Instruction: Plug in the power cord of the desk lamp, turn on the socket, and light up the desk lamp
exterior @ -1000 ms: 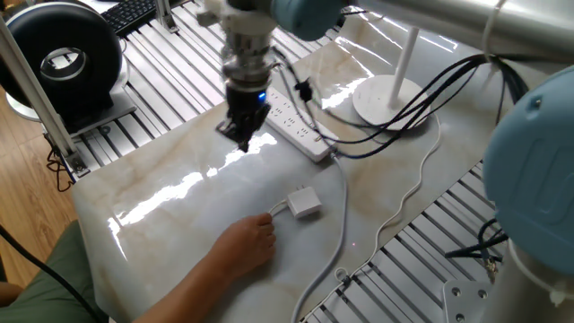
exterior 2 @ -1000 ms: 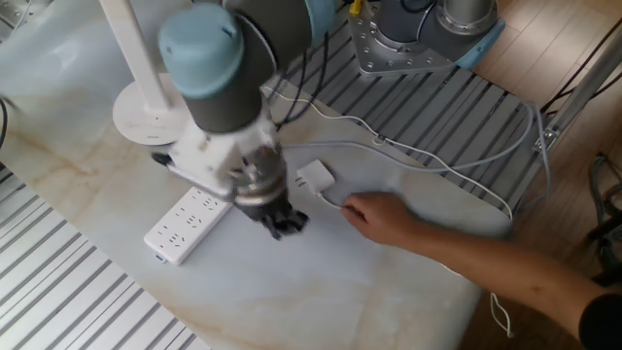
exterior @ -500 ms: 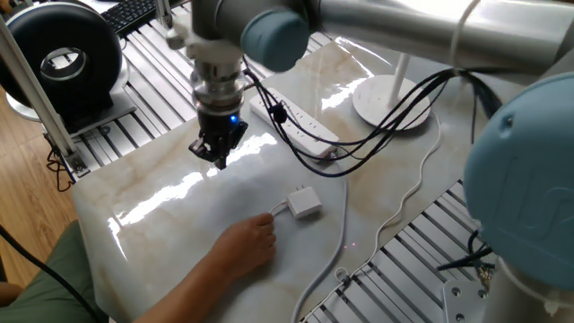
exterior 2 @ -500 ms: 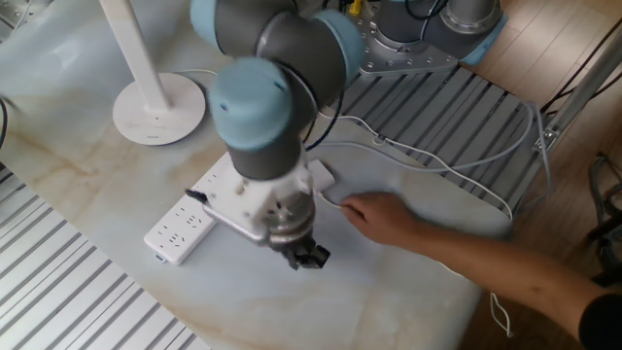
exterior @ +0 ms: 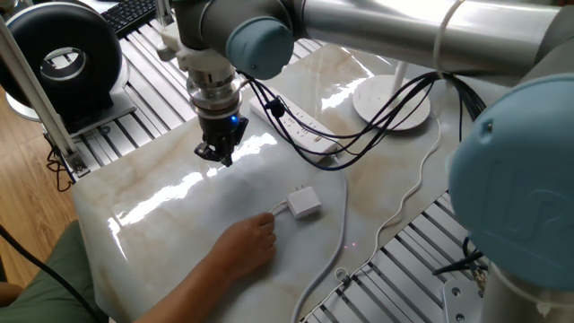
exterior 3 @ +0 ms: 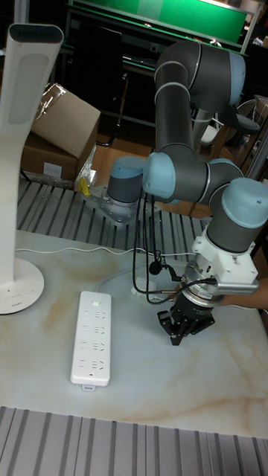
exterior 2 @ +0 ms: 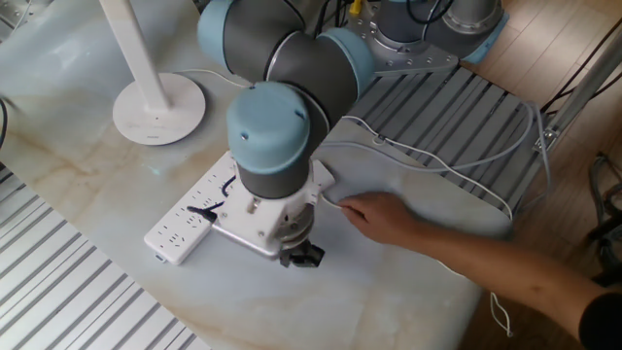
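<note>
The power cord's small white plug (exterior: 304,203) lies on the marble table, its thin cable running off toward the table's edge. A person's hand (exterior: 247,247) rests just beside it. The plug (exterior 2: 322,176) is half hidden behind the arm in the other fixed view. My gripper (exterior: 218,153) hovers low over bare marble, left of the plug and in front of the socket (exterior: 301,133); its black fingers look closed with nothing in them. In the tall view the gripper (exterior 3: 179,329) is to the right of the socket (exterior 3: 91,337). The desk lamp (exterior: 395,99) stands behind the socket.
A black round fan (exterior: 63,58) stands at the back left on the slatted frame. Black robot cables (exterior: 359,135) loop over the socket's end. The person's forearm (exterior 2: 486,258) reaches in across the table's near side. The lamp's tall pole (exterior 3: 22,149) rises at the left.
The gripper has come down a little and shifted slightly sideways, staying beside the socket. The hand and plug have stayed put.
</note>
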Robot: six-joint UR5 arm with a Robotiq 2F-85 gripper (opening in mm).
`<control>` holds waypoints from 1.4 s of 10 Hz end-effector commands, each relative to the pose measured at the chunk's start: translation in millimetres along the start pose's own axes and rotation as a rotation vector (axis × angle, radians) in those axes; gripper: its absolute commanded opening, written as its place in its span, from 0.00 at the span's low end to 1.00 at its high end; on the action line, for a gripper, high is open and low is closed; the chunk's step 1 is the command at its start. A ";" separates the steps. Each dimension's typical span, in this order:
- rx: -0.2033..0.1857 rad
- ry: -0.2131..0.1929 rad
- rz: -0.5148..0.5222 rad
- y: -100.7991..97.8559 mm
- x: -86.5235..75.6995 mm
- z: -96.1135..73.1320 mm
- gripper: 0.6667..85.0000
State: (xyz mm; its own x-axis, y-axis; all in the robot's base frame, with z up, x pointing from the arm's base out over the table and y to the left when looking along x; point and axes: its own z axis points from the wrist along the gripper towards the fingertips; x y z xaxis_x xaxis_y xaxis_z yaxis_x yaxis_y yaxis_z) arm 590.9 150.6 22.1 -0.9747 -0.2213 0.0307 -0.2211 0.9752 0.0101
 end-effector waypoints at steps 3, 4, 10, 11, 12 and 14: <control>-0.006 0.057 -0.083 -14.4 70.3 -4.9 0.00; -0.009 0.069 -0.094 -16.6 87.1 -12.6 0.00; -0.042 0.017 -0.112 -13.8 115.5 -3.1 0.00; -0.029 0.021 -0.120 -12.6 102.8 -6.9 0.00; -0.023 0.027 -0.135 -8.7 87.9 -12.2 0.00; 0.018 0.033 -0.144 -13.4 74.3 -16.6 0.00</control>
State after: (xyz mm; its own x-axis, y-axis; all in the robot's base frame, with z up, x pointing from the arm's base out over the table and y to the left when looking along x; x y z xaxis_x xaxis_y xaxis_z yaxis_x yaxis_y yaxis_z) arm 506.3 115.8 36.0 -0.9337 -0.3521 0.0647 -0.3519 0.9359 0.0159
